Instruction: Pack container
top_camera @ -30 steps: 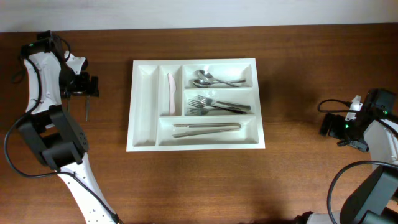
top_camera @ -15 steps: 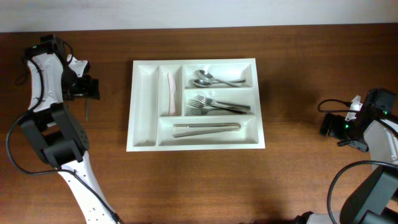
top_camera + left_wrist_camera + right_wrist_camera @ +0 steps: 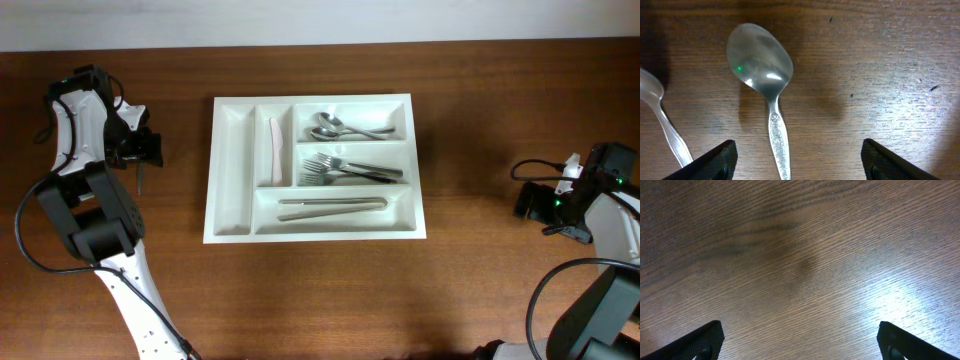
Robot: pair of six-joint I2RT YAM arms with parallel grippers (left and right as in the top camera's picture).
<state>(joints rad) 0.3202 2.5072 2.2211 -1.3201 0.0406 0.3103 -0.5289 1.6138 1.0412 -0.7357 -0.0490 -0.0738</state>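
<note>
Container (image 3: 228, 170), a white cutlery tray with five compartments, sits at the centre of the wooden surface (image 3: 480, 120), between two robot arms and well apart from both, as seen from overhead. One of its two narrow compartments holds a pink utensil (image 3: 272, 150). Of the three long compartments, the top one holds spoons (image 3: 340, 128), the middle one holds forks (image 3: 345, 170), and the bottom one holds long metal pieces (image 3: 332, 206) whose kind cannot be told at this size.

The left pincer (image 3: 799, 145), off the tray's left side, is spread wide with nothing in its grip. Its wrist camera looks down on a loose spoon (image 3: 762, 65) lying on the wood, bowl toward the top of the frame. The spoon's patterned handle runs back between the two black fingers (image 3: 715, 162) and touches neither. A second spoon (image 3: 660, 115) lies near it at the frame's left side, partly cut off by the edge.

The right pincer (image 3: 799, 330), near the right end of the surface and well apart from the tray, is also spread wide and holds nothing. Its wrist camera shows only wood grain between the fingers.
</note>
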